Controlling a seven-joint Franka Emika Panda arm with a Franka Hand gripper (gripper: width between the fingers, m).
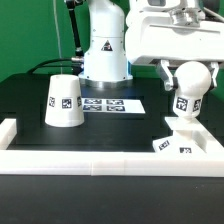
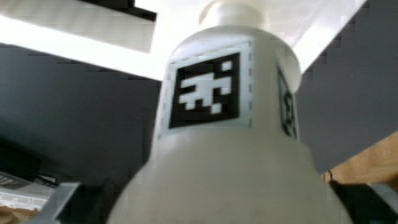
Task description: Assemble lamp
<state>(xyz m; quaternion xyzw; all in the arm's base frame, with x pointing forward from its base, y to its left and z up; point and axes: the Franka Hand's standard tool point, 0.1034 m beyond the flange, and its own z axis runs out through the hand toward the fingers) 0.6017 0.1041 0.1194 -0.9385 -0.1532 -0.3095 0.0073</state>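
My gripper (image 1: 190, 72) is shut on the round head of the white bulb (image 1: 183, 103), which hangs stem down with a tag on the stem. The stem's end is right over the flat angular base (image 1: 190, 143) at the front of the exterior view's right; I cannot tell if it touches. The truncated-cone shade (image 1: 65, 103) stands upright on the black table at the exterior view's left, well apart. In the wrist view the tagged bulb (image 2: 222, 120) fills the picture, with a white part of the base (image 2: 98, 35) beyond its stem. My fingertips show at the bottom corners there.
The marker board (image 1: 105, 103) lies flat between the shade and the base. The white robot pedestal (image 1: 105, 50) stands behind it. A white wall (image 1: 100, 160) runs along the table's front edge and turns up both sides, close to the base.
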